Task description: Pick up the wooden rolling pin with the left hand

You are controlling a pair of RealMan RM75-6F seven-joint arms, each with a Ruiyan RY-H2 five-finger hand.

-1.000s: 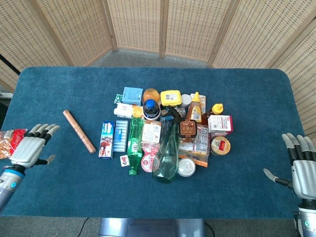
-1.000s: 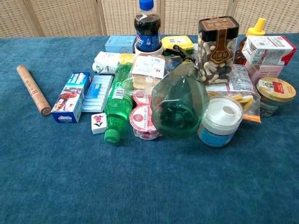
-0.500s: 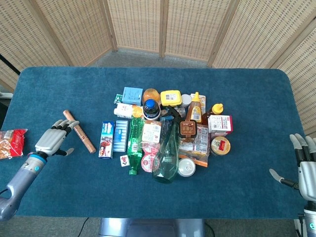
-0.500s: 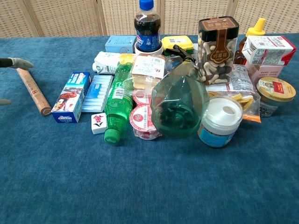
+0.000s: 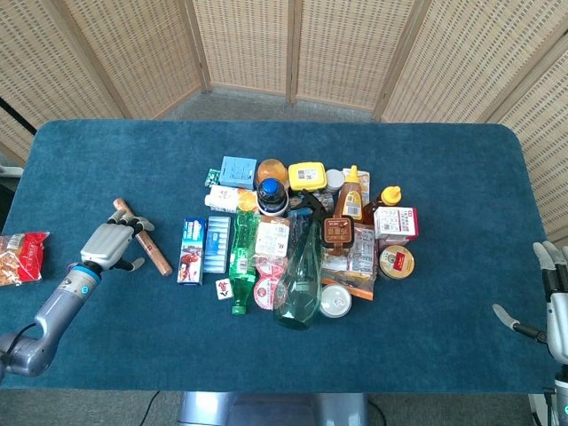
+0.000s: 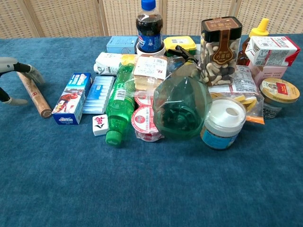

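left hand point(image 5: 110, 243) over the middle of the wooden rolling pin point(image 5: 156, 257), fingers spread and empty, thumb on its near side, placed to close around it | pin flat on the table point(image 5: 98, 160), left of the toothpaste box point(image 5: 191, 251) | right hand point(image 5: 557, 302) open and idle at the far-right edge

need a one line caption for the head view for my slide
Left hand reaching over the wooden rolling pin beside a pile of groceries on a blue table.

Wooden rolling pin point(image 5: 146, 242) lies flat, slanted, on the blue cloth; left of the item cluster.
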